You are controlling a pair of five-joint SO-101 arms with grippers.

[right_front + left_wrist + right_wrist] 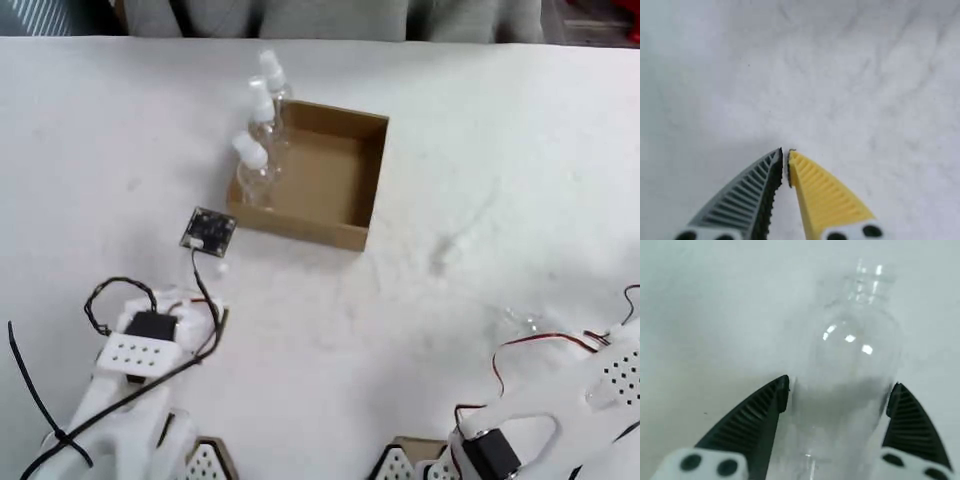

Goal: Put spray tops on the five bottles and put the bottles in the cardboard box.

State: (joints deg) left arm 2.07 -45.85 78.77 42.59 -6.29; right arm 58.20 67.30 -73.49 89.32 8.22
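Three capped bottles (262, 110) stood along the left wall of the cardboard box (300, 228), upper middle of the high view. Whether they were inside was unclear. The right pincer (840, 387), lower right, was spread astride a topless bottle (855, 340) lying on the bench (480, 150). The left pincer (785, 155), pressed together, hung over bare bench, lower left. Judging by this, about three of five were finished.

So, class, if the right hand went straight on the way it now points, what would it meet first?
The clear bottle, without a spray top: it lies between the right hand's open fingers, so the hand would likely run onto it almost at once.
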